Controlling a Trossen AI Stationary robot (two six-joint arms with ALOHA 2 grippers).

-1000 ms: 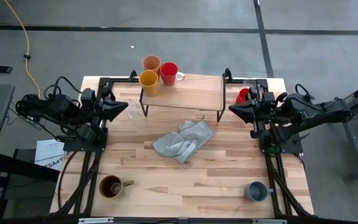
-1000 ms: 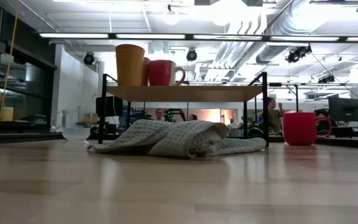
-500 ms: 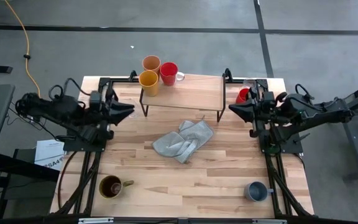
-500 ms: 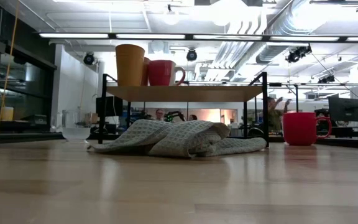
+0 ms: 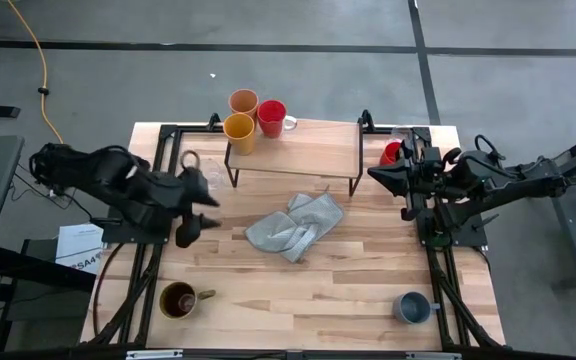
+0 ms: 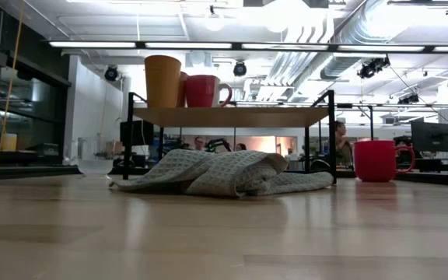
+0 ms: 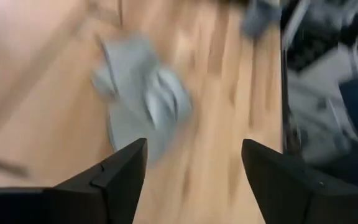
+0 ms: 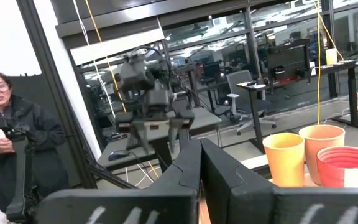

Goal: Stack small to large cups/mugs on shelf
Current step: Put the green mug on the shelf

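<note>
The left gripper (image 5: 190, 228), fingers spread and empty, hovers left of the grey cloth (image 5: 295, 226); the right gripper (image 5: 376, 174), fingers pressed together, waits beside the shelf (image 5: 308, 148) bearing three cups.

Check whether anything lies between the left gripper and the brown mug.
Nothing visible does. The left gripper, jaws open, hangs over bare tabletop; the brown mug stands nearer the front edge, and the grey cloth lies off to the side.
</note>
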